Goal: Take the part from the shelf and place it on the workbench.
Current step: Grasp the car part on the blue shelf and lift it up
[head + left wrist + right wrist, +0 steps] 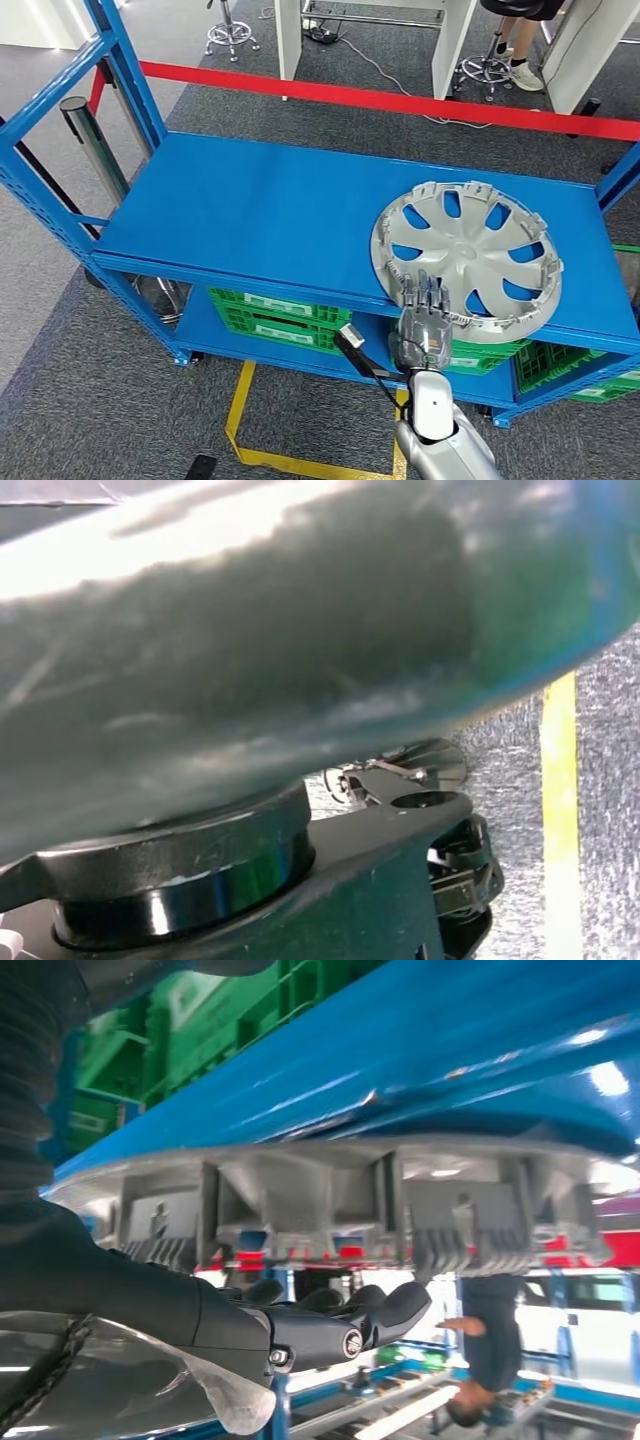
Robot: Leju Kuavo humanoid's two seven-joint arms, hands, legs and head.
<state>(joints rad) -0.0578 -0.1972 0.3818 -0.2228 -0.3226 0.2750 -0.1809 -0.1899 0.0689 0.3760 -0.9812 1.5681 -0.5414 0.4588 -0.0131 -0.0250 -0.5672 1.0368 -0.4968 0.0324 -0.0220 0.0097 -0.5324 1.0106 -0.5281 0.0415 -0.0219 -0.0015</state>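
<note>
Head view looks down on a blue metal shelf whose top deck carries a round silver plastic wheel cover with curved spokes and blue showing through its openings; the cover lies flat toward the right end of the deck, its near rim reaching the deck's front edge; the right hand, grey and dark-fingered at the end of a silver arm, is raised at that near rim with its fingers pointing up and lying against the rim's edge, though whether they actually clamp the rim I cannot tell; green plastic crates sit on the lower deck beneath, a red barrier tape runs behind the shelf, yellow floor tape marks the grey carpet in front, and a person's legs show beside a stool at the far right; right wrist view, turned over, shows the ribbed underside of the wheel cover against the blue deck, with the hand's dark fingers stretched out just beside the rim, a narrow gap visible there; left wrist view shows a blurred grey surface close up and a strip of yellow tape on carpet, and the left hand's state cannot be told.
</note>
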